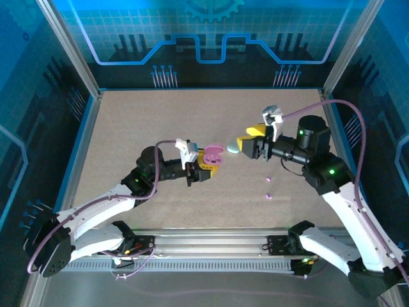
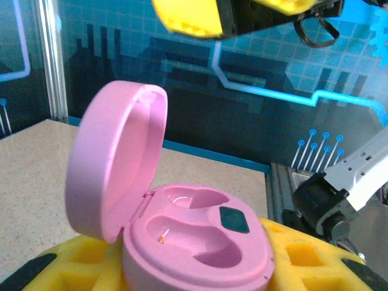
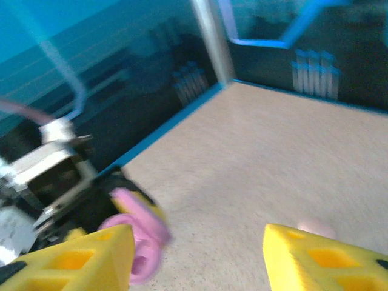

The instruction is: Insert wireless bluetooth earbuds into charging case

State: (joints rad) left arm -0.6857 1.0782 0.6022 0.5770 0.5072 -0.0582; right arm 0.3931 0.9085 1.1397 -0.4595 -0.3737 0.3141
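Observation:
A pink charging case (image 2: 200,236) stands upright with its lid (image 2: 115,157) swung open, and both wells are empty. My left gripper (image 2: 194,276) is shut on the base of this case, one yellow finger (image 2: 66,267) on each side. From above, the case (image 1: 211,155) and the left gripper (image 1: 206,165) sit at the table's middle. My right gripper (image 1: 249,146) hovers just right of the case, open, with nothing between its yellow fingers (image 3: 91,254). In the right wrist view the right gripper (image 3: 199,248) faces the blurred pink case (image 3: 136,242). Two tiny purple earbuds (image 1: 268,178) lie on the table below the right gripper.
A pale teal oval case (image 1: 233,148) lies shut on the table between the two grippers. The second purple earbud (image 1: 268,196) lies nearer the front rail (image 1: 211,243). Blue walls enclose the speckled table (image 1: 160,121) at the back and sides.

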